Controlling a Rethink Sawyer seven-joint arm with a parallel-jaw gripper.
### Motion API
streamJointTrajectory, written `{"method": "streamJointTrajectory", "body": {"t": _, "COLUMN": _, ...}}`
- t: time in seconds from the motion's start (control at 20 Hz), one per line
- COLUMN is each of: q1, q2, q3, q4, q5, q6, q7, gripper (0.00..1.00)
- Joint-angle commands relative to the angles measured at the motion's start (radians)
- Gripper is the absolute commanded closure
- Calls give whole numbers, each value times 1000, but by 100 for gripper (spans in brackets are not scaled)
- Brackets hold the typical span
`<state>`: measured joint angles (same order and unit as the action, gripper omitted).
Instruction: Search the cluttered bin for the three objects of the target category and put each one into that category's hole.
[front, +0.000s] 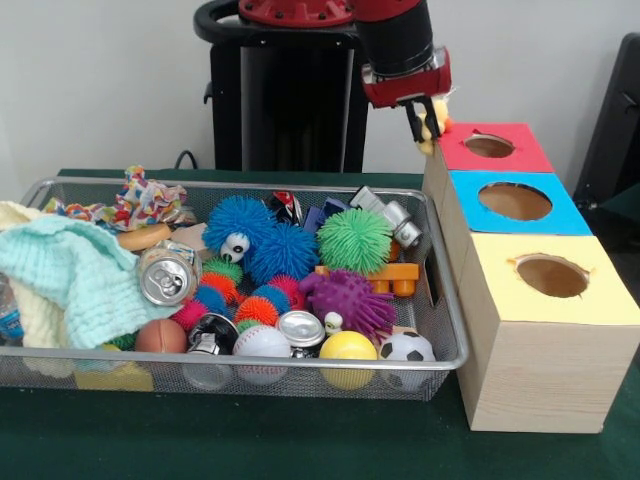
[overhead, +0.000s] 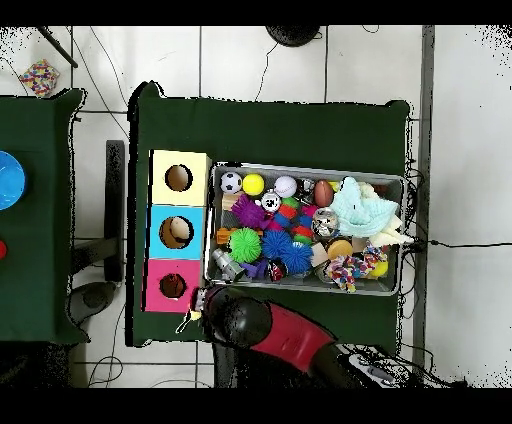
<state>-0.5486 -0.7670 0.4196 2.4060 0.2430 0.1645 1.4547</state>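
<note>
My gripper (front: 426, 130) hangs beside the far corner of the wooden box, just left of the red-topped hole (front: 489, 146). It is shut on a small yellow and orange toy (front: 438, 128), partly hidden by the dark fingers. In the overhead view the gripper (overhead: 198, 300) sits between the pink section (overhead: 172, 286) and the bin's corner. The box also has a blue-topped hole (front: 515, 201) and a yellow-topped hole (front: 551, 276). The wire bin (front: 446, 300) holds spiky balls, a purple one (front: 347, 300) and a green one (front: 354, 240) among them.
Also in the bin are a soccer ball (front: 407, 348), a yellow ball (front: 347, 347), a baseball (front: 261, 342), a crushed can (front: 167, 276), a pale green cloth (front: 75, 275) and a knotted rope toy (front: 145, 203). The box stands right against the bin.
</note>
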Motion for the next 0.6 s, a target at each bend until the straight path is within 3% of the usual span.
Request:
{"method": "streamJointTrajectory", "body": {"t": 0.05, "q1": 25, "q2": 50, "q3": 116, "q4": 18, "q5": 75, "q6": -127, "q7": 355, "gripper": 100}}
{"method": "streamJointTrajectory", "body": {"t": 0.6, "q1": 133, "q2": -38, "q3": 57, "q4": 2, "q5": 117, "q6": -60, "q7": 406, "gripper": 100}}
